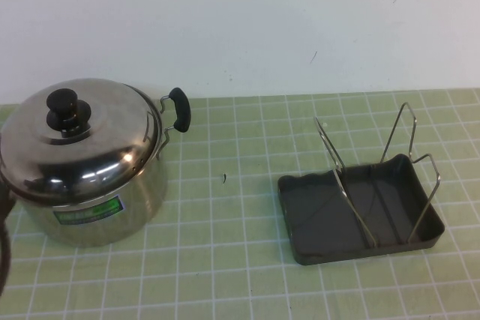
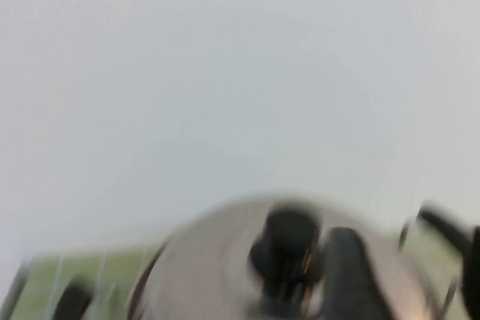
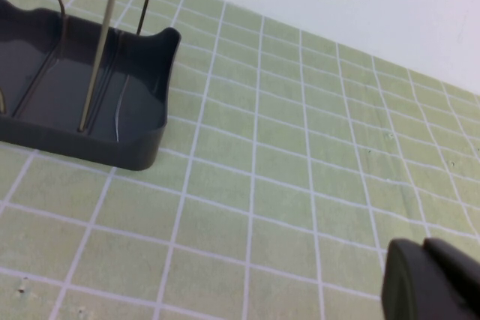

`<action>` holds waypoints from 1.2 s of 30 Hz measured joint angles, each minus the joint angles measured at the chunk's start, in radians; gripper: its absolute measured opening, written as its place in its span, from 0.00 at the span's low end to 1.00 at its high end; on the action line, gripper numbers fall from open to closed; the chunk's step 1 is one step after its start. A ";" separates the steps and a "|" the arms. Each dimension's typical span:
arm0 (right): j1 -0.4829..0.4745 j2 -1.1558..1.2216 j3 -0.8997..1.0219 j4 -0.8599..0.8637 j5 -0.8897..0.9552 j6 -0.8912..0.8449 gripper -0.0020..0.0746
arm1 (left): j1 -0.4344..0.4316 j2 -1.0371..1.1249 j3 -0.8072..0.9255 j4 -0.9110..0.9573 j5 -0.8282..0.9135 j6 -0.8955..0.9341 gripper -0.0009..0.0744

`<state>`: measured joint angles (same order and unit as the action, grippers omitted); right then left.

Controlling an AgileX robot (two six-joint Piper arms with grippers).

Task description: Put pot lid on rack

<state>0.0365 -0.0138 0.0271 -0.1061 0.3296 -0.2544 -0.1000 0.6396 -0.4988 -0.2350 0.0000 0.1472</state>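
1. The pot lid (image 1: 79,140) sits closed on top of the steel pot (image 1: 97,207) at the left of the high view, its black knob (image 1: 67,108) standing upright at the centre of the dome
2. The pot carries a green label (image 1: 88,213) on its front wall, and one black side handle (image 1: 180,109) sticks out toward the upper right of the pot
3. The rack (image 1: 360,204) stands in the lower right of the high view, well apart from the pot; its thin wire loops (image 1: 409,140) rise from a dark grey shallow tray and hold nothing
4. Both rest on a green mat with a white grid (image 1: 240,185); a white wall (image 1: 240,20) fills the upper half of the frame
5. The left gripper (image 2: 352,275) barely shows at the far left edge of the high view; in the left wrist view a dark blurred finger (image 2: 349,271) appears in the lower right of the frame just beside the knob (image 2: 285,249), above the shiny lid (image 2: 217,275). Its jaws are partly open; I cannot tell whether they touch the knob
6. The right gripper (image 3: 431,282) is seen only as a dark tip in the lower right corner of the right wrist view, above bare mat (image 3: 262,185) and well apart from the rack's tray (image 3: 112,103) in the upper left. Its jaws are shut; nothing is seen in them
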 joint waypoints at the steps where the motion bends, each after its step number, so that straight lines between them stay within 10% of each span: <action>1: 0.000 0.000 0.000 0.000 0.000 0.000 0.02 | -0.022 0.036 -0.001 0.084 -0.074 -0.100 0.40; 5: 0.000 0.000 0.000 0.000 0.000 0.000 0.02 | -0.062 0.190 -0.013 0.271 -0.307 -0.272 0.66; 10: 0.000 0.000 0.000 0.001 0.000 0.000 0.02 | -0.069 0.411 -0.041 0.244 -0.497 -0.278 0.74; 31: 0.000 0.000 0.000 0.001 0.000 0.000 0.02 | -0.069 0.946 -0.200 0.028 -0.711 -0.125 0.75; 36: 0.000 0.000 0.000 0.001 0.000 0.000 0.02 | -0.069 0.965 -0.204 0.000 -0.735 -0.137 0.59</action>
<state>0.0365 -0.0138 0.0271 -0.1054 0.3296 -0.2544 -0.1686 1.6046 -0.7026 -0.2348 -0.7346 0.0101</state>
